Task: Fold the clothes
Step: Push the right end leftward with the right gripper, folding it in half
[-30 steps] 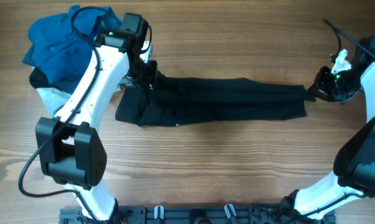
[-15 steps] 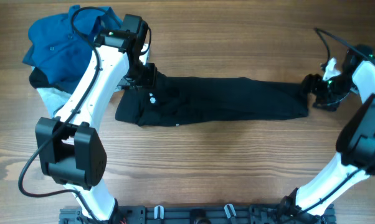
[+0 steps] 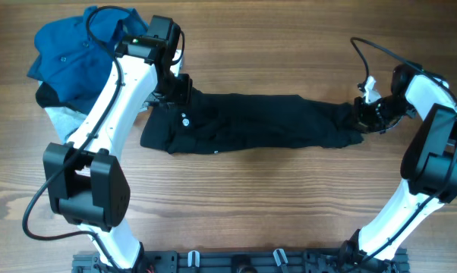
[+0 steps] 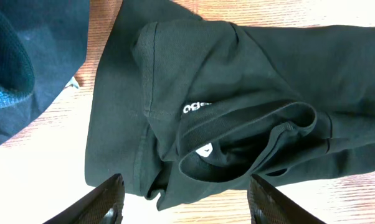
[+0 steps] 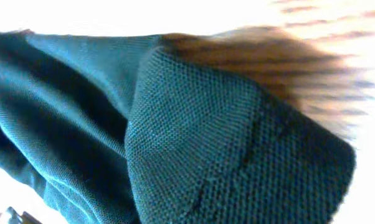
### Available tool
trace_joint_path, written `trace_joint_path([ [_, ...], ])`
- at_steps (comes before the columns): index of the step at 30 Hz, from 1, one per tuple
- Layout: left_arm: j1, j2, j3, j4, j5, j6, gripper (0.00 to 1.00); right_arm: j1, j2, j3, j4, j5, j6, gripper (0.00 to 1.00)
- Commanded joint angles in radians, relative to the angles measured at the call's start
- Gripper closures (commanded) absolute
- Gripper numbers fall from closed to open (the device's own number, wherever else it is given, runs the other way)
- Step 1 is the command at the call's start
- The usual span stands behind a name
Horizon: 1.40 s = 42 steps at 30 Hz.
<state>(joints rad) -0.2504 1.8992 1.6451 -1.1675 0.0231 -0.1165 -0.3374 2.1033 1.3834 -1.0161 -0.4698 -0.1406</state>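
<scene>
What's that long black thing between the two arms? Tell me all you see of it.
It is a black shirt of fine knit fabric, folded into a long narrow band lying across the table. Its collar, with small white lettering, sits at the left end under the open left gripper. The right gripper is shut on its bunched right end.

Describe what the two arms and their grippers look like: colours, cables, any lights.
Both the left arm and right arm have glossy white links with black joint housings. A thin black cable loops freely above each wrist. The left gripper and right gripper are black; the left's fingers are dark and tapered. A small green light glows near the left wrist.
</scene>
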Motion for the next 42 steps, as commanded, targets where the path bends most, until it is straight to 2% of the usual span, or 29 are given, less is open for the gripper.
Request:
trace_joint_path([
  [1, 0.000, -0.032, 0.006, 0.004, -0.010, 0.005, 0.37, -0.057, -0.080, 0.024, -0.027, 0.263, 0.160, 0.96],
  [4, 0.000, -0.032, 0.006, 0.008, -0.010, 0.005, 0.36, -0.101, -0.228, 0.043, -0.031, 0.312, 0.202, 0.96],
  [8, 0.000, -0.032, 0.006, 0.027, -0.010, 0.005, 0.36, -0.067, -0.383, 0.043, -0.027, 0.308, 0.226, 0.96],
  [12, 0.000, -0.032, 0.006, 0.034, -0.006, 0.004, 0.34, 0.071, -0.392, 0.015, -0.034, 0.325, 0.233, 0.95],
  [18, 0.000, -0.033, 0.006, 0.026, -0.006, 0.004, 0.34, 0.323, -0.390, -0.114, 0.072, 0.402, 0.366, 0.90],
  [21, 0.000, -0.033, 0.006, 0.027, -0.006, 0.004, 0.33, 0.399, -0.390, -0.165, 0.142, 0.402, 0.409, 0.73],
  [23, 0.000, -0.033, 0.006, 0.027, -0.006, 0.004, 0.33, 0.432, -0.390, -0.176, 0.199, 0.358, 0.415, 0.55],
  [24, 0.000, -0.033, 0.006, 0.027, -0.006, 0.004, 0.33, 0.435, -0.390, -0.176, 0.214, 0.348, 0.411, 0.51],
  [28, 0.000, -0.033, 0.006, 0.027, -0.006, 0.004, 0.32, 0.420, -0.391, -0.171, 0.277, 0.126, 0.314, 0.57],
  [30, 0.000, -0.033, 0.006, 0.026, -0.006, 0.004, 0.32, 0.396, -0.393, -0.170, 0.264, 0.174, 0.314, 0.57],
  [31, 0.000, -0.033, 0.006, 0.026, -0.006, 0.004, 0.32, 0.377, -0.394, -0.170, 0.249, 0.234, 0.331, 0.61],
  [33, 0.000, -0.033, 0.006, 0.026, -0.006, 0.004, 0.31, 0.321, -0.393, -0.171, 0.195, 0.353, 0.377, 0.90],
  [34, 0.000, -0.033, 0.006, 0.027, -0.006, 0.004, 0.31, 0.304, -0.393, -0.175, 0.181, 0.371, 0.379, 0.96],
  [38, 0.000, -0.033, 0.006, 0.034, -0.006, 0.004, 0.30, 0.281, -0.392, -0.266, 0.232, 0.369, 0.437, 0.96],
  [42, 0.000, -0.033, 0.006, 0.043, -0.006, 0.004, 0.30, 0.332, -0.390, -0.429, 0.423, 0.094, 0.427, 0.96],
])
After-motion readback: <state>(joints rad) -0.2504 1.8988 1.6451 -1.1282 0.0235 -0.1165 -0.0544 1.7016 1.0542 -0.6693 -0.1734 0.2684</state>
